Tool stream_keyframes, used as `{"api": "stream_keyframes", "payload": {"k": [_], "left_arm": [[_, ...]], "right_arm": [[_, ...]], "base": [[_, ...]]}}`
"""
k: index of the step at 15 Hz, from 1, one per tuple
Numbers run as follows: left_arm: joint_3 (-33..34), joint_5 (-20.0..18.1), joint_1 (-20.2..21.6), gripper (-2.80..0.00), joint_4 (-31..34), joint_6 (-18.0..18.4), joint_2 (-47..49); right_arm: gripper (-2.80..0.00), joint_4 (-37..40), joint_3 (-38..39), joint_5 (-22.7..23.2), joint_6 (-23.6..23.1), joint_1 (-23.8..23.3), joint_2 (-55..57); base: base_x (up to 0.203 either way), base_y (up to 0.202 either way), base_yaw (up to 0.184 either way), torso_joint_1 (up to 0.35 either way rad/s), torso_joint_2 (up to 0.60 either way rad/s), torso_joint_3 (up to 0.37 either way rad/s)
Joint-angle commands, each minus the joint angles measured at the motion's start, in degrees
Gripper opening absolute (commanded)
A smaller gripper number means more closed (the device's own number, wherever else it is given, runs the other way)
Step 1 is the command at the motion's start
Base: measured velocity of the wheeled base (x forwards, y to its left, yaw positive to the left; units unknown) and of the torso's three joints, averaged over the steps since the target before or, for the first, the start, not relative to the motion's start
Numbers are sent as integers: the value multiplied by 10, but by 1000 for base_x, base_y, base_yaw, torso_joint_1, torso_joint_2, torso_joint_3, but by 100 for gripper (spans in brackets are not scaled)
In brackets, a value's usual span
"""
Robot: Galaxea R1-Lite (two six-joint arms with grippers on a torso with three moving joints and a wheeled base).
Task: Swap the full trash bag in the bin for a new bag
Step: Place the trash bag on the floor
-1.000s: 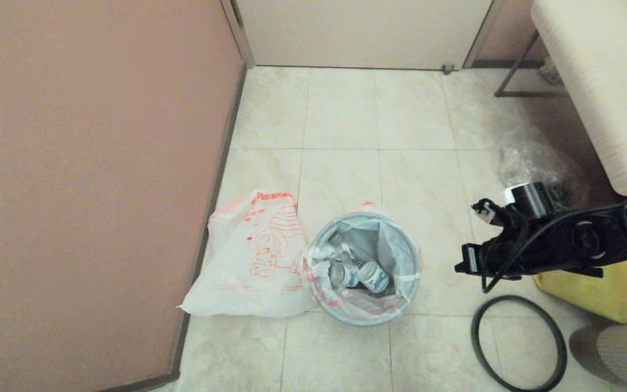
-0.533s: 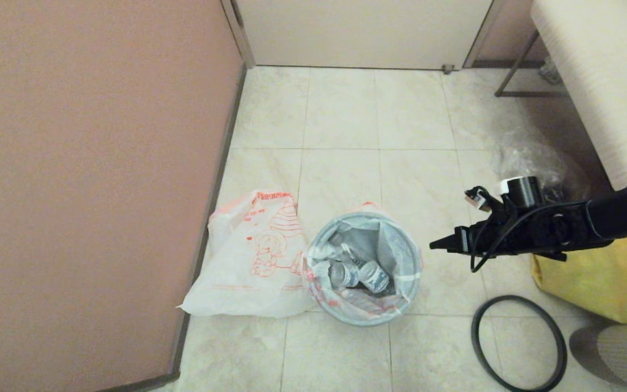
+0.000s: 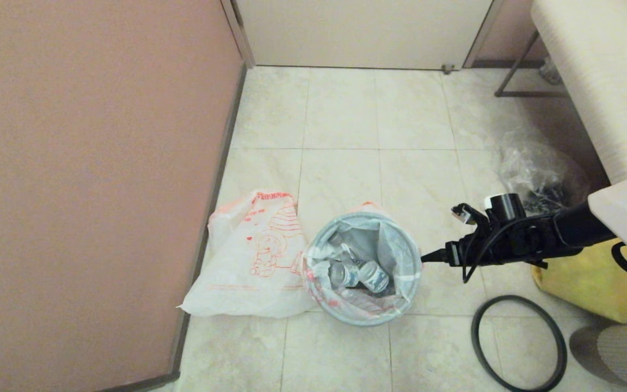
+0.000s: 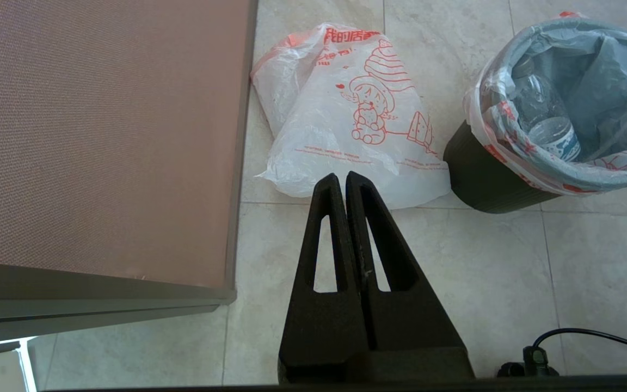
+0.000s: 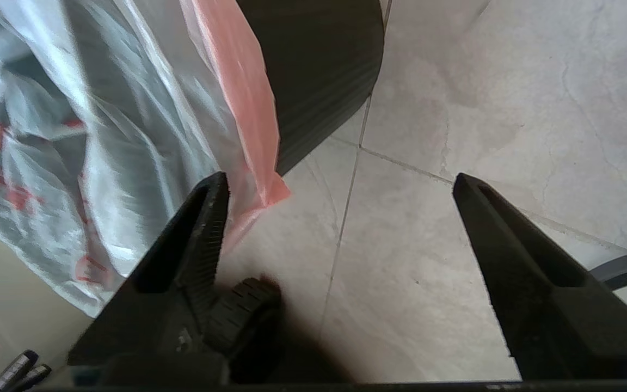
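Observation:
The full trash bag [image 3: 362, 267] lines the bin [image 4: 482, 179], with bottles showing inside and its red-lettered mouth folded over the rim. My right gripper [image 3: 425, 256] is at the bin's right side, just outside the rim. In the right wrist view the right gripper [image 5: 340, 182] is open, and the bag's pink edge [image 5: 243, 109] hangs beside one finger over the black bin wall [image 5: 313, 71]. The new bag [image 3: 253, 261] lies limp on the floor left of the bin. My left gripper [image 4: 342, 177] is shut and empty, hanging above the floor near the new bag [image 4: 346, 120].
The dark hoop [image 3: 517, 343] lies on the floor to the right of the bin. A yellow bag [image 3: 591, 283] and a clear bag [image 3: 536, 169] sit under my right arm. A pink wall [image 3: 90, 190] bounds the left and a bench [image 3: 602, 81] the far right.
My right arm has reached left, from above the hoop to the bin's right rim, and its jaws have opened. The bags, bin and hoop have not moved.

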Motion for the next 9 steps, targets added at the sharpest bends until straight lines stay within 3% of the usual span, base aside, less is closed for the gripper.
{"api": "stream_keyframes", "payload": {"k": [1, 4, 9], "left_arm": [[0, 0, 0, -280, -1, 0, 0], [0, 0, 0, -280, -1, 0, 0], [0, 0, 0, -280, 0, 0, 0]], "right_arm": [[0, -1, 1, 3, -5, 2, 8], [0, -3, -1, 1, -27, 10, 23], [0, -6, -24, 1, -25, 22, 31]], "base": [[0, 0, 0, 0, 0, 0], [0, 0, 0, 0, 0, 0], [0, 0, 0, 0, 0, 0]]}}
